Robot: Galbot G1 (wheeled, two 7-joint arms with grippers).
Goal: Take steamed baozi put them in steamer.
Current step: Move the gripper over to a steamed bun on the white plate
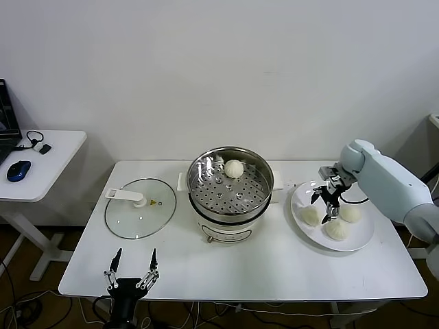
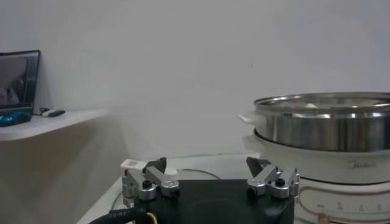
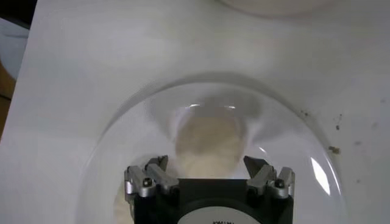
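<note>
The steamer, a shiny steel pot with a perforated tray, stands mid-table with one baozi at its far side. Three more baozi lie on the white plate to the right. My right gripper hangs open just over the plate, its fingers either side of the nearest-left baozi without closing on it. In the right wrist view the right gripper straddles that bun on the plate. My left gripper waits open at the table's front-left edge, nothing in it.
A glass lid with a white knob lies flat left of the steamer. The left wrist view shows my left gripper with the steamer beyond it. A side table with a blue mouse stands at the far left.
</note>
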